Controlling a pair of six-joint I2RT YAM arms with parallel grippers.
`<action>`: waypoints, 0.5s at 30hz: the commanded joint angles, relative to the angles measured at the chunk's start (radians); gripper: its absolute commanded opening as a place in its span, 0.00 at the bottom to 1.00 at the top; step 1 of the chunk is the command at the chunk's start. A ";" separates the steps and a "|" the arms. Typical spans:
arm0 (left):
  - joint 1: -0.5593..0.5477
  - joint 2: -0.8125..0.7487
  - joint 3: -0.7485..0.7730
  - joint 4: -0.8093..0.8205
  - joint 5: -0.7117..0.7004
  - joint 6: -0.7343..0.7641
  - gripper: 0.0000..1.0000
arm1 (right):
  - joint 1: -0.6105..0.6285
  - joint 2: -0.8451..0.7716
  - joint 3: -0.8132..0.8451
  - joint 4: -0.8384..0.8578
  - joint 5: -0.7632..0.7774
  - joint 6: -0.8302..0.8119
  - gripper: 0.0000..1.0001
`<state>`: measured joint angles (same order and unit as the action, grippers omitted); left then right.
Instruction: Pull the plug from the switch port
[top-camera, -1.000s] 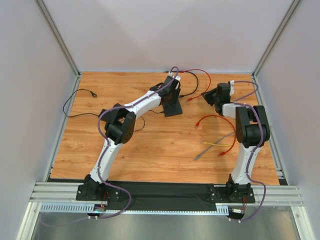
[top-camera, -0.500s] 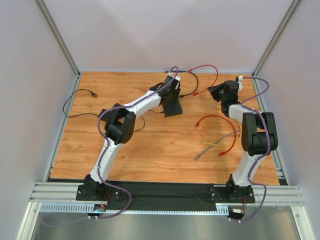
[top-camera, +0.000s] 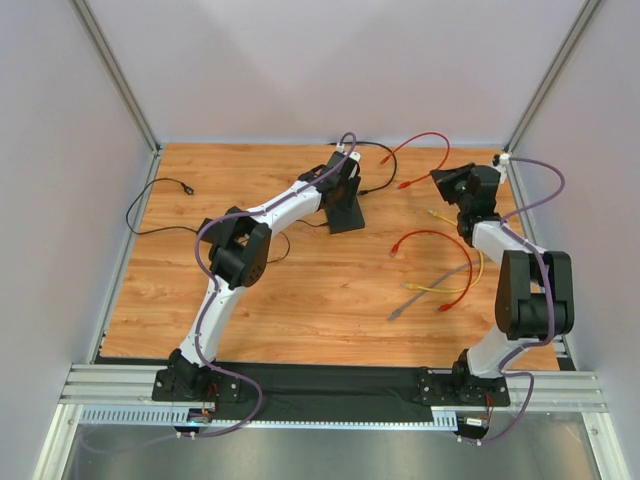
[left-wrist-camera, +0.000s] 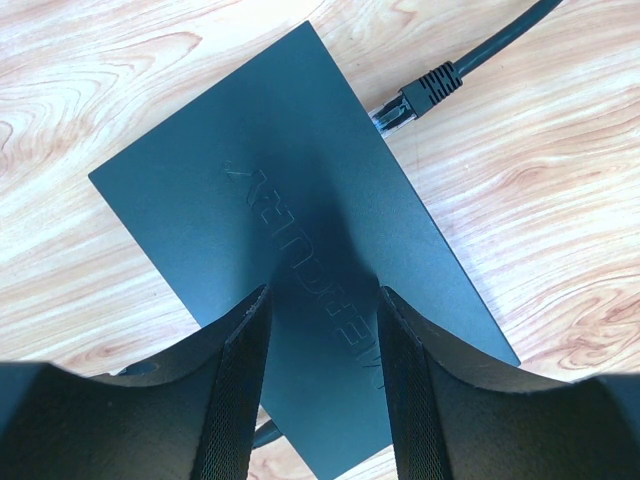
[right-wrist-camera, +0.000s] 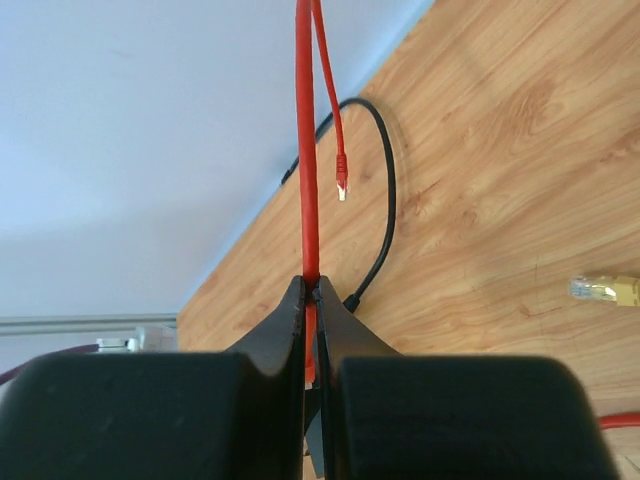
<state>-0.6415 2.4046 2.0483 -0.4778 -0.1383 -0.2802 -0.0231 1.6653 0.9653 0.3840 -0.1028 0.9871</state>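
The switch is a flat black box at the back middle of the table. My left gripper is over it. In the left wrist view the switch lies under my left gripper, whose jaws are spread over its top. A black plug sits in one side of the switch. My right gripper is shut on a red cable that arcs up and back. In the right wrist view my right gripper pinches this cable, and its red plug hangs free above the table.
A second red cable, a yellow cable and a grey cable lie in front of the right arm. A black cable trails to the left edge. White walls enclose the table.
My right gripper has moved right and toward the back corner with the red cable, and the red plug has moved farther from the switch. The left arm and switch have not moved.
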 joint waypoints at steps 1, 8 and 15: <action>0.000 0.025 -0.039 -0.102 0.045 0.004 0.55 | -0.026 -0.100 -0.025 0.024 0.012 0.024 0.00; 0.000 0.027 -0.036 -0.101 0.055 0.006 0.55 | -0.092 -0.323 -0.158 -0.212 0.146 0.081 0.00; 0.003 0.021 -0.045 -0.090 0.075 0.015 0.54 | -0.112 -0.559 -0.204 -0.690 0.287 0.084 0.00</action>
<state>-0.6392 2.4046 2.0483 -0.4740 -0.1234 -0.2779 -0.1364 1.1694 0.7513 -0.0513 0.0860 1.0615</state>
